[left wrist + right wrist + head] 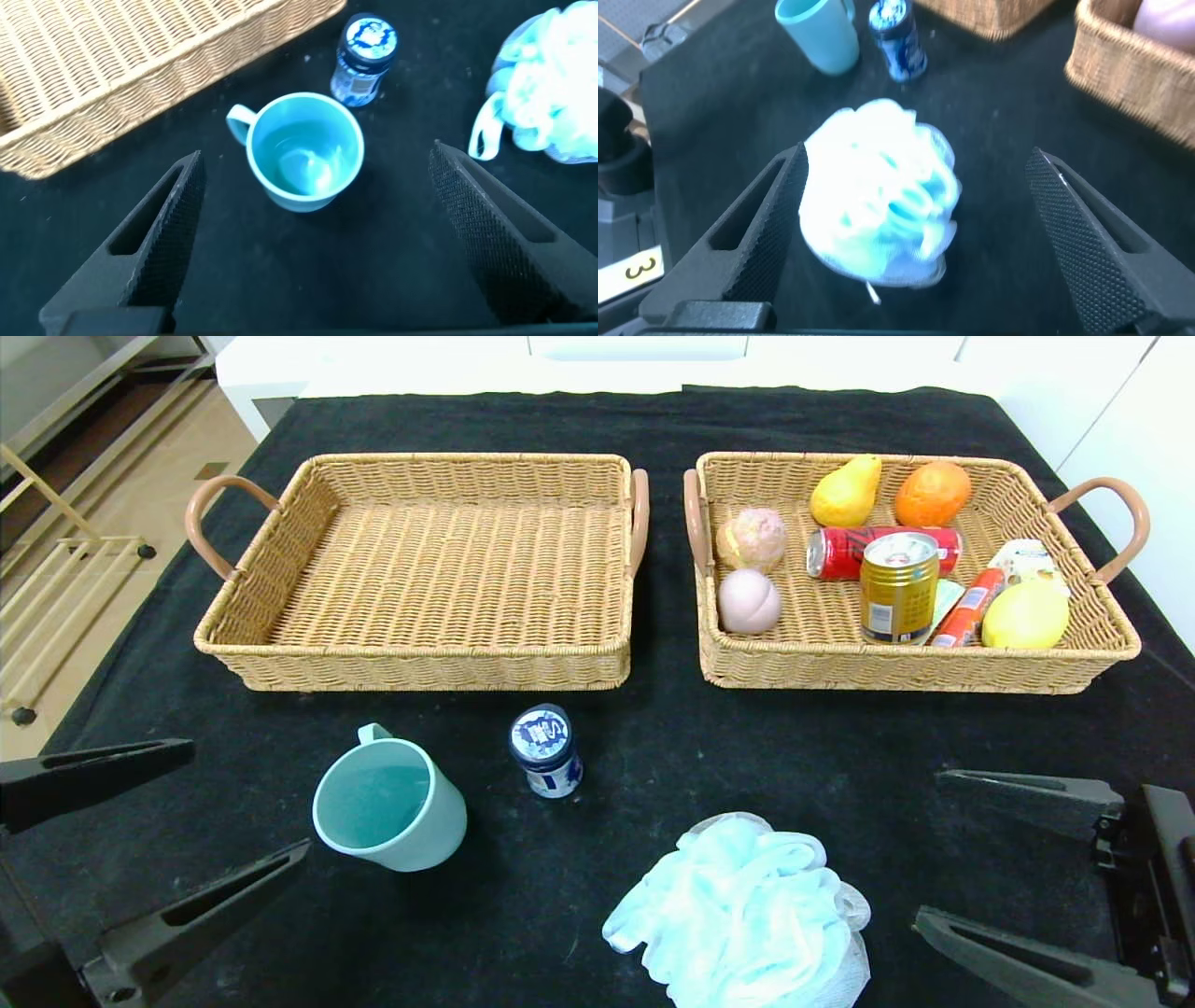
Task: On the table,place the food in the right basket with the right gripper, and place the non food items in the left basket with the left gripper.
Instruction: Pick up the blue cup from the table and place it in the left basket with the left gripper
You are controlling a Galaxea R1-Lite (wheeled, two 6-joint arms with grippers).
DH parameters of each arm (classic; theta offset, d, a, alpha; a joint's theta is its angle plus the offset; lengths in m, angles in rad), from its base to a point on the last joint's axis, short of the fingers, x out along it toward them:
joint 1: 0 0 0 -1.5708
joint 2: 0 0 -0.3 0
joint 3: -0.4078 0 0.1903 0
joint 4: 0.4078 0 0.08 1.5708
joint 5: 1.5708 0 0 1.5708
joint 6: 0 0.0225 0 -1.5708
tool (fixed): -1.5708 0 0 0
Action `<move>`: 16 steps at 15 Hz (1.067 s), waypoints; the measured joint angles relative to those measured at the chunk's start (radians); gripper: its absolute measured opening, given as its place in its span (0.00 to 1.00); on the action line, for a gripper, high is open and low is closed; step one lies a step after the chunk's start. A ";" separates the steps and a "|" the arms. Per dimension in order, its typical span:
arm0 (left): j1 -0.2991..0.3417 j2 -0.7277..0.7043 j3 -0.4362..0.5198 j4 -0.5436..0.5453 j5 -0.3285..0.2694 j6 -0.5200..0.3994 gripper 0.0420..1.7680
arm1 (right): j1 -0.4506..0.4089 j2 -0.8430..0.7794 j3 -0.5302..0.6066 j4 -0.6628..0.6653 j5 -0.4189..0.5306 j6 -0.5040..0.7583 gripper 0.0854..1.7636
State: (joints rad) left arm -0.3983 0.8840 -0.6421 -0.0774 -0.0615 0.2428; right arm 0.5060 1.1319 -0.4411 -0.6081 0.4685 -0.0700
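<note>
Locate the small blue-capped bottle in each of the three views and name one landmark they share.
Head view: the blue-capped bottle stands on the black cloth, in front of the left basket, between the teal cup and the bath pouf.
Left wrist view: bottle beyond the cup.
Right wrist view: bottle beyond the pouf, beside the cup.
Shared landmark: the teal cup.

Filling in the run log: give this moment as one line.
left basket: nothing inside | cup, small jar, bath sponge: on table | left tool: open | right tool: open
</note>
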 joint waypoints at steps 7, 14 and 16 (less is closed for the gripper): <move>-0.002 0.047 -0.159 0.244 0.059 -0.041 0.97 | 0.016 -0.020 0.031 -0.001 -0.001 0.003 0.96; -0.042 0.274 -0.548 0.669 0.173 -0.398 0.97 | -0.002 -0.044 0.023 -0.001 -0.001 0.004 0.96; -0.047 0.339 -0.592 0.717 0.196 -0.446 0.97 | -0.003 -0.044 0.023 0.000 -0.002 0.004 0.96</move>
State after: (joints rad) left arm -0.4453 1.2228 -1.2338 0.6394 0.1345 -0.2030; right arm 0.5032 1.0881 -0.4185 -0.6085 0.4666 -0.0664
